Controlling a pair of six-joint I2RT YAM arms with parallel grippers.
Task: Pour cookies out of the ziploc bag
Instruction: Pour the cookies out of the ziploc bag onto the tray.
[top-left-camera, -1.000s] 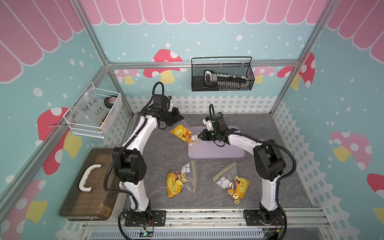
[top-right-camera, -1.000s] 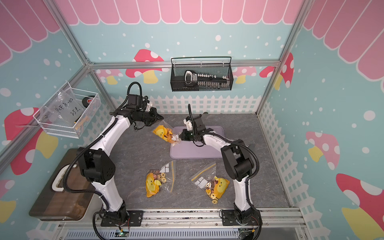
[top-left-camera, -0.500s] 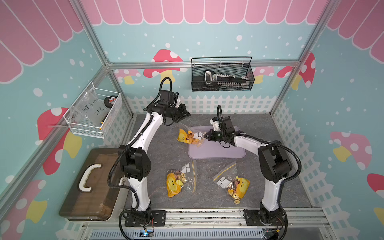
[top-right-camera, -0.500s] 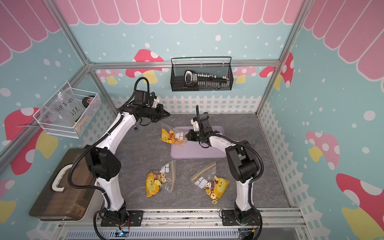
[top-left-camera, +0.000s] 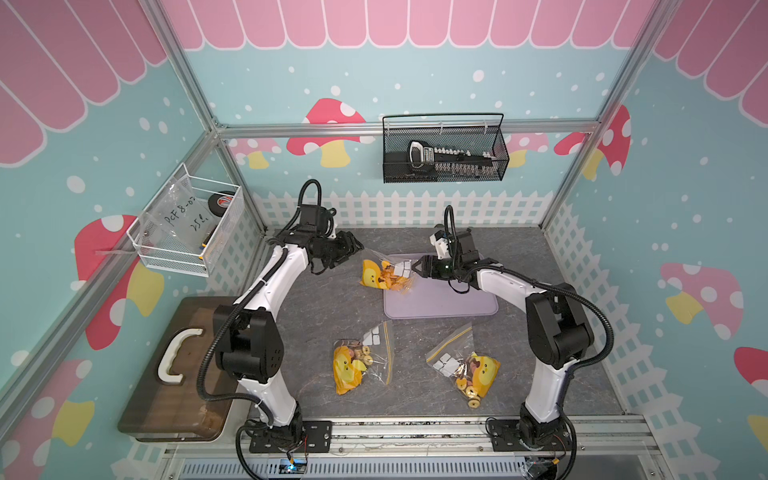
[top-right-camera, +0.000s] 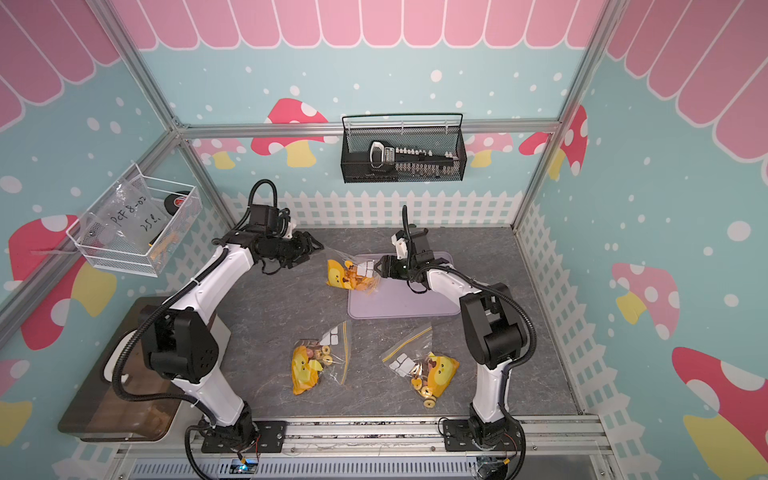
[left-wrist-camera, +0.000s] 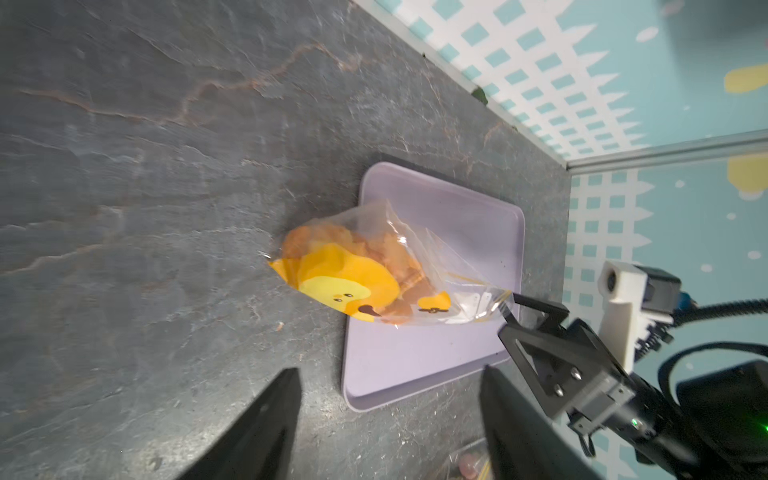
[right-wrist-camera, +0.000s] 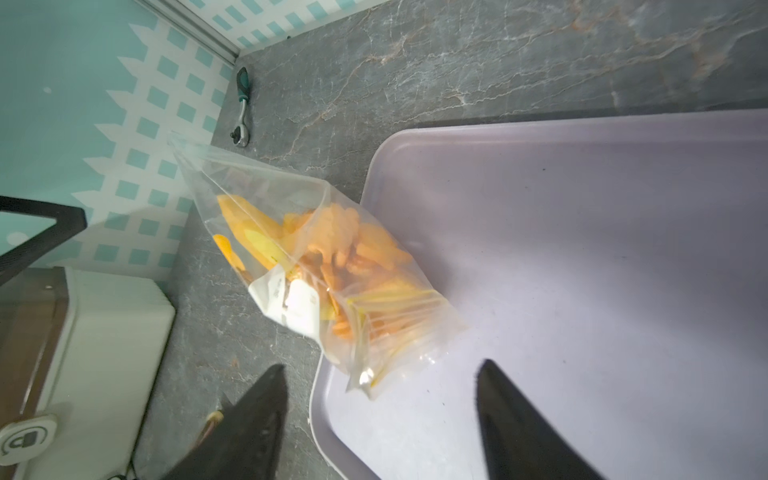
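Astride tray (top-left-camera: 457, 305) edge, bag (top-left-camera: 380, 276) mouth trayward

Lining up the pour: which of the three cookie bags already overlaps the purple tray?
The far ziploc bag, its zip end lying over the purple tray's corner. The two near bags lie wholly on the grey tabletop.

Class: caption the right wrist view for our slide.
Open right gripper facing a clear plastic ziploc bag of orange cookies lying across the rim of the lilac tray.
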